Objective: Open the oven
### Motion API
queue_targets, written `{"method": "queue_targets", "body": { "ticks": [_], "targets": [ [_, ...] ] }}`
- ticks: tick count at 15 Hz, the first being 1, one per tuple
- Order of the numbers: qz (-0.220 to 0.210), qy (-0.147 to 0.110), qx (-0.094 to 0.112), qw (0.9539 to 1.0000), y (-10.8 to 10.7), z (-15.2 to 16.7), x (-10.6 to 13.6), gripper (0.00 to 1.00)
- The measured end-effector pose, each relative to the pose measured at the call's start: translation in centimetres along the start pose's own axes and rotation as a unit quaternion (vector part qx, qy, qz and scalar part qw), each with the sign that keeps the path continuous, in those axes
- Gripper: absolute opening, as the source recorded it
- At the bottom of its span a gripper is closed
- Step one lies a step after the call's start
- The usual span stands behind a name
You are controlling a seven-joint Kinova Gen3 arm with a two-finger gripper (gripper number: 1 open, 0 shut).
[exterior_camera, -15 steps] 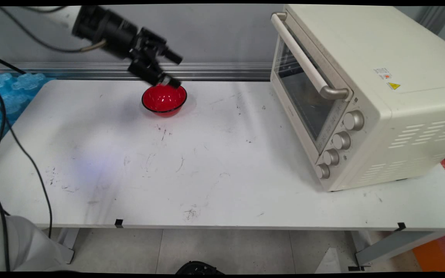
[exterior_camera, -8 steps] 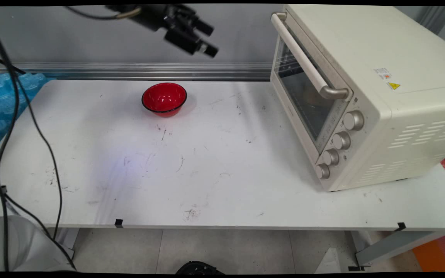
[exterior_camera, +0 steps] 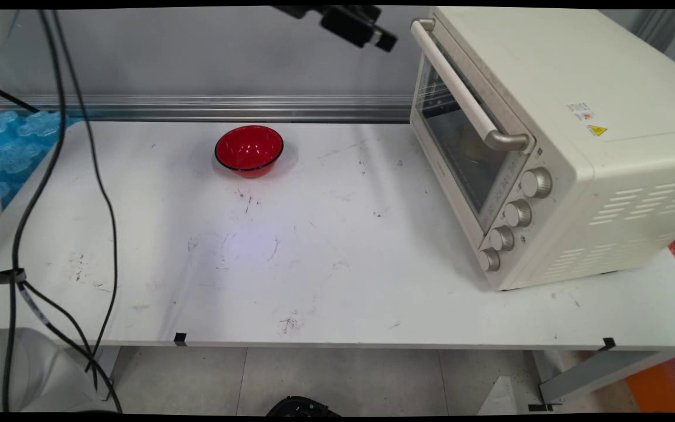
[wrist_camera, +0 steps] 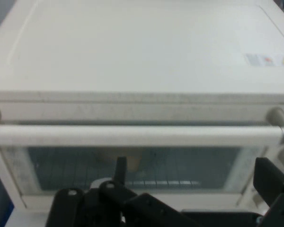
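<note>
Here, the gripper hangs high at the far side, just left of the oven, spread wide and holding nothing. The oven stands on the table's right end, door closed. It looks heavy and rigid, its glass door fragile; the stiff bar handle across the door's top is probably the best place to grip. One oven, one handle, four knobs, and one red bowl, far left of centre
</note>
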Motion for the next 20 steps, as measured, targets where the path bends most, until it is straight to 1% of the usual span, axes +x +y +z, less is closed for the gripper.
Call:
{"method": "queue_targets", "body": {
  "ticks": [5,6,11,20],
  "targets": [
    [0.0,0.008,0.006,0.9999,-0.9,4.1,1.3,1.0],
    [0.0,0.008,0.007,0.9999,-1.0,4.6,1.5,0.0],
    [0.002,0.004,0.008,1.0,-1.8,8.4,1.7,0.0],
    [0.007,-0.007,0.007,0.9999,-2.6,12.7,1.5,0.0]
  ]
}}
